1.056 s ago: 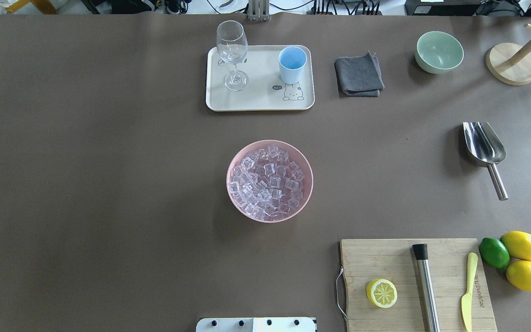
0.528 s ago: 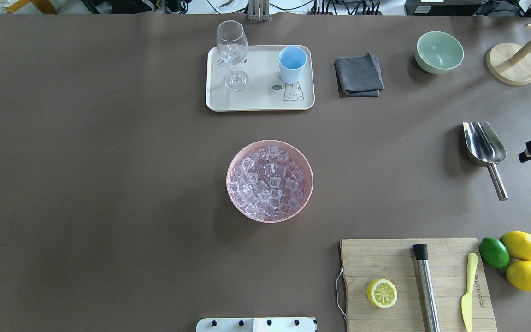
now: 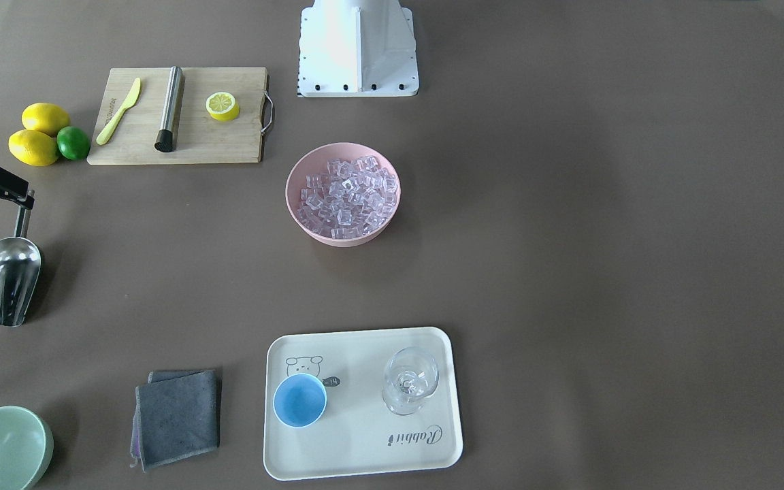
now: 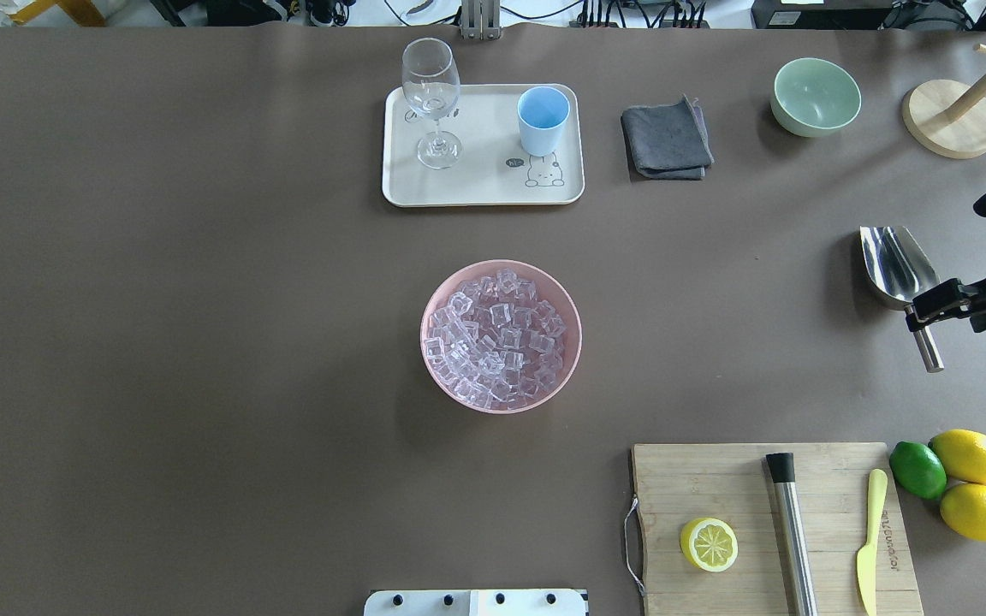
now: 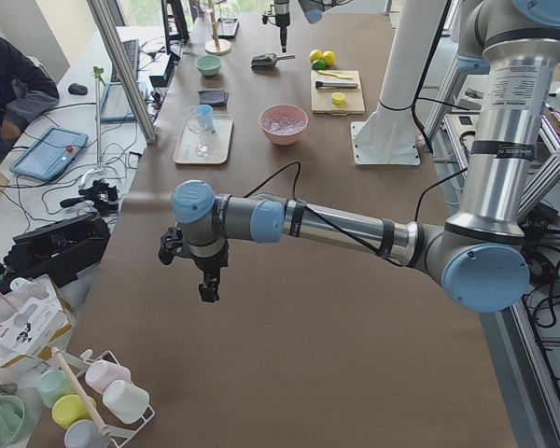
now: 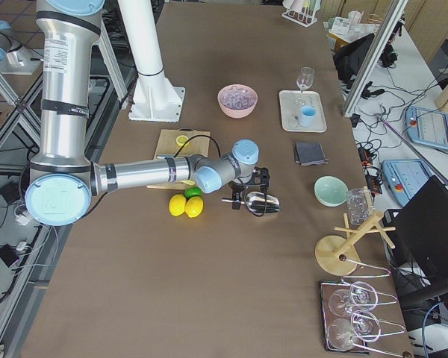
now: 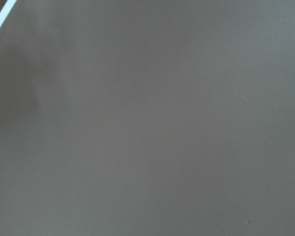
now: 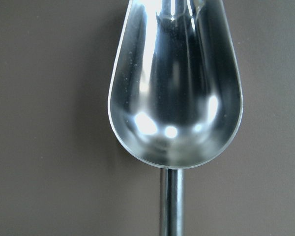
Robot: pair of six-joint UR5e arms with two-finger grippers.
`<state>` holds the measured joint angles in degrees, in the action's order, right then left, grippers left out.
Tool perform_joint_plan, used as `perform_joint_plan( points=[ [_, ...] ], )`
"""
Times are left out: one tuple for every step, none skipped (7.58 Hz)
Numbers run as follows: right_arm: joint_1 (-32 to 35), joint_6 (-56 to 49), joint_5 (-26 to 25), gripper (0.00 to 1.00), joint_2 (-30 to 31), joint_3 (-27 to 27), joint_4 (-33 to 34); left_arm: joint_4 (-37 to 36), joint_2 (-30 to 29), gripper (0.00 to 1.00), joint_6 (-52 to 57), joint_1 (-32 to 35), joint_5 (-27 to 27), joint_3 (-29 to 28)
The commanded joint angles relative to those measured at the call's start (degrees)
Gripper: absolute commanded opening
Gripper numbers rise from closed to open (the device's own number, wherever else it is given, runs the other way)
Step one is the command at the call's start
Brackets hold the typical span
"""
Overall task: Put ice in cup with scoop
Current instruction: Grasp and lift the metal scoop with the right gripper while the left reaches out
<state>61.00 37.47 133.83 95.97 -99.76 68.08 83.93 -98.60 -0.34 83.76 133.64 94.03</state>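
The scoop (image 4: 898, 263) lies flat at 3 o'clock of the bowl (image 4: 501, 407), handle pointing to 5, toward the robot, handy for a top grasp. The right claw (image 4: 917, 315) hangs over that handle, open; I cannot tell whether it touches. The ice (image 4: 497, 338) fills the bowl; the cup (image 4: 542, 120) stands at 12, on a tray (image 4: 476, 184).
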Motion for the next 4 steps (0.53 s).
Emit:
perform_joint_plan(
  points=[
    [-3.9, 0.1, -2.8, 1.00, -0.3, 1.1, 0.3, 5.8, -3.2, 0.98, 0.1, -9.2, 0.0, 2.6],
    [-4.3, 0.0, -2.8, 1.00, -0.7, 1.8, 0.4, 11.3, -3.2, 0.98, 0.0, -12.1, 0.0, 3.3],
    [-4.9, 0.0, -2.9, 1.00, -0.8, 2.5, 0.4, 13.3, -3.4, 0.98, -0.1, -16.3, -0.2, 4.7],
    [-5.2, 0.0, -2.9, 0.99, -1.1, 3.5, 0.4, 13.7, -5.2, 0.98, 0.0, -21.3, -0.5, 5.0]
  ],
)
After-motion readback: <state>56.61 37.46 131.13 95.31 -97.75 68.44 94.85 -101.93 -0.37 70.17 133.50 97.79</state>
